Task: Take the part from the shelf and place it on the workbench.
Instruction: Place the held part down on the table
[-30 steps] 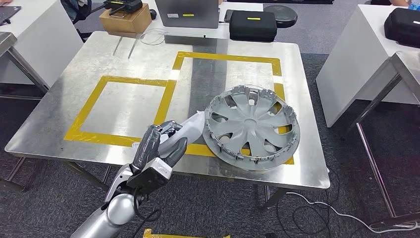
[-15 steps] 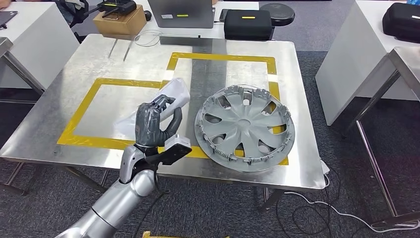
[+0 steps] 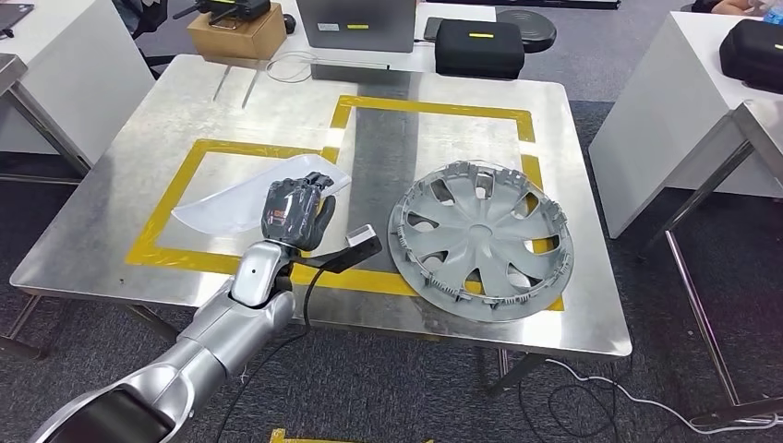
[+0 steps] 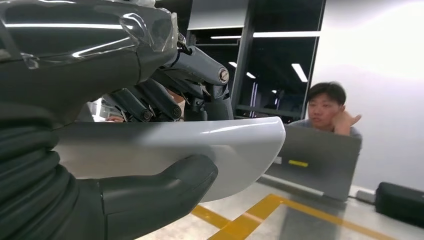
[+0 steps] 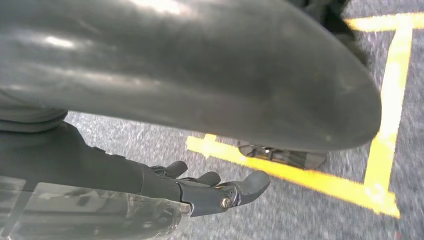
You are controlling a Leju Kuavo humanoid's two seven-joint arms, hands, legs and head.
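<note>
The left hand (image 3: 294,210) clasps the white part (image 3: 231,203), thumb (image 4: 165,187) under it and fingers (image 4: 150,102) over, above the workbench (image 3: 138,120) inside the yellow tape (image 3: 175,254). It looks light, stiff and glossy, likely slippery, so grip mid-body. The right hand (image 5: 210,190) hangs with fingers loosely spread, holding nothing.

Bare steel is lying open across the left of the desk (image 3: 138,111), inside the left yellow tape square (image 3: 171,198) at centre left of the head view, where the left hand (image 3: 294,212) is holding the white part (image 3: 231,203). The grey hubcap (image 3: 480,242) is filling the lower right square. A cardboard box (image 3: 235,32), laptop (image 3: 355,23) and black case (image 3: 478,46) are crowding the upper edge.
</note>
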